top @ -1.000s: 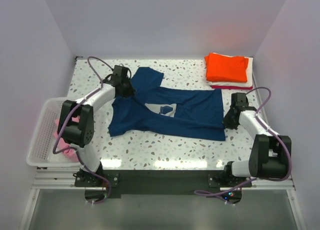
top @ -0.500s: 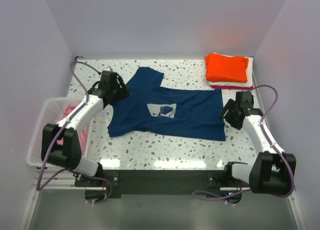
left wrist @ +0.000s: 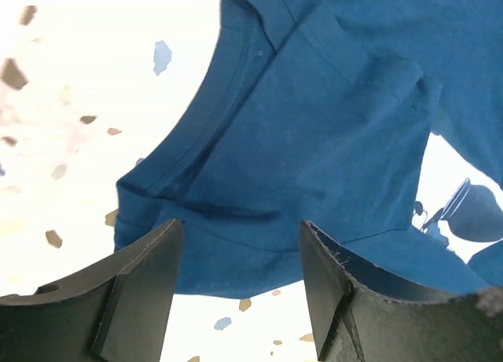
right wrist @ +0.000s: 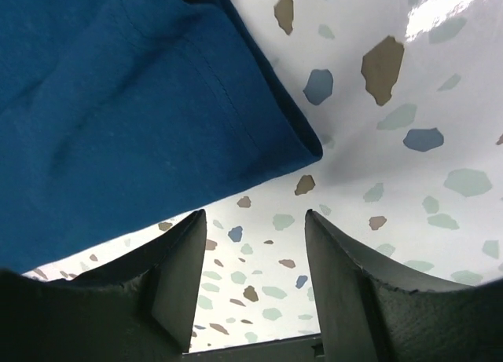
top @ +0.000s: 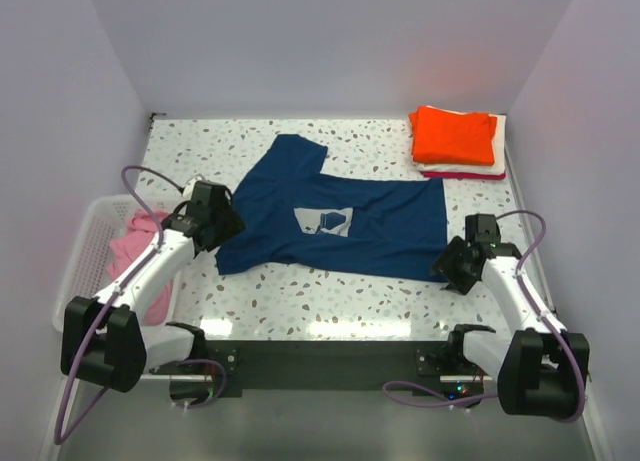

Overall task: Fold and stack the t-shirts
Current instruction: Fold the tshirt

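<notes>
The navy blue t-shirt [top: 370, 231] lies spread flat on the speckled table, its pale chest print [top: 325, 219] facing up. My left gripper [top: 226, 228] stands open at the shirt's near-left sleeve; in the left wrist view the sleeve hem [left wrist: 236, 252] lies just beyond the open left gripper [left wrist: 240, 236], nothing held. My right gripper [top: 449, 267] is open beside the shirt's near-right hem corner [right wrist: 302, 146]; in the right wrist view the right gripper [right wrist: 255, 221] has only bare table between its fingers. Folded orange [top: 455, 136], white [top: 496, 165] and red [top: 445, 174] t-shirts sit stacked at the back right.
A white slatted basket [top: 78, 281] at the left table edge holds a pink t-shirt [top: 135, 243]. Walls enclose the table on the left, back and right. The arm bases stand at the near edge.
Both grippers have opened and let go of the navy shirt. Both arms have drawn back toward the near edge, the left from the collar side, the right along the hem.
</notes>
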Controlling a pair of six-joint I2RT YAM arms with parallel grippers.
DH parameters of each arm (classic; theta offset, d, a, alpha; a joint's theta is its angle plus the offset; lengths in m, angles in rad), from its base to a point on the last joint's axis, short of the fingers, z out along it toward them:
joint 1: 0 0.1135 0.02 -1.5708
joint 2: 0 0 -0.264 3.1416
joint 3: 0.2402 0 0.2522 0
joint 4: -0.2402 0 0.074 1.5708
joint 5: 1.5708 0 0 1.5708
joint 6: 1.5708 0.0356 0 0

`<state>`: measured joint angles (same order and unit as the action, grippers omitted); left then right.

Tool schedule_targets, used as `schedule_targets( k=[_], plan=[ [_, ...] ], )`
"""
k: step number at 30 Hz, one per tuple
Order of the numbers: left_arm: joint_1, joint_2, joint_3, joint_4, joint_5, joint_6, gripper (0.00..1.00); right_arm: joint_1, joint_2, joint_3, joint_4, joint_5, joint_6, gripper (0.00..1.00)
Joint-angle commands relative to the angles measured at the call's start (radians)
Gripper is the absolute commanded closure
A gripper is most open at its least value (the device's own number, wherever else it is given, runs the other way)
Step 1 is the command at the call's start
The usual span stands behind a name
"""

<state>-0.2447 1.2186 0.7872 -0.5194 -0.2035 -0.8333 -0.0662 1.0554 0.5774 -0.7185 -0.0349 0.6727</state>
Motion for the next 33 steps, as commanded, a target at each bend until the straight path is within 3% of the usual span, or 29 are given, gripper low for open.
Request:
schedule_targets(
  k=[1, 10, 13, 14, 18, 25, 29, 33],
  plan=[
    [-0.005, -0.054, -0.002, -0.044, -0.065, -0.052, 0.34, 0.002, 0.028, -0.024, -0.004, -0.037, 0.067, 0.44],
    [-0.005, -0.048, 0.006, -0.056, -0.053, -0.033, 0.34, 0.003, 0.164, 0.005, 0.134, 0.07, 0.11, 0.5],
    [-0.005, -0.025, 0.018, -0.054, -0.047, -0.003, 0.34, 0.002, 0.227, 0.035, 0.166, 0.098, 0.09, 0.65],
    [-0.005, -0.013, 0.023, -0.047, -0.04, 0.014, 0.34, 0.0, 0.238, 0.044, 0.166, 0.127, 0.084, 0.8],
    [-0.005, 0.038, 0.033, -0.012, -0.014, 0.06, 0.39, -0.015, 0.25, 0.085, 0.126, 0.19, 0.03, 0.99],
    [-0.004, 0.143, 0.072, 0.013, 0.033, 0.126, 0.43, -0.086, 0.238, 0.072, 0.132, 0.185, -0.018, 1.0],
    [0.004, 0.16, 0.061, 0.032, 0.052, 0.151, 0.37, -0.113, 0.282, 0.064, 0.157, 0.153, -0.032, 1.0],
    [0.018, 0.185, 0.078, 0.091, 0.165, 0.206, 0.35, -0.118, 0.302, 0.061, 0.185, 0.116, -0.044, 1.0]
  ],
)
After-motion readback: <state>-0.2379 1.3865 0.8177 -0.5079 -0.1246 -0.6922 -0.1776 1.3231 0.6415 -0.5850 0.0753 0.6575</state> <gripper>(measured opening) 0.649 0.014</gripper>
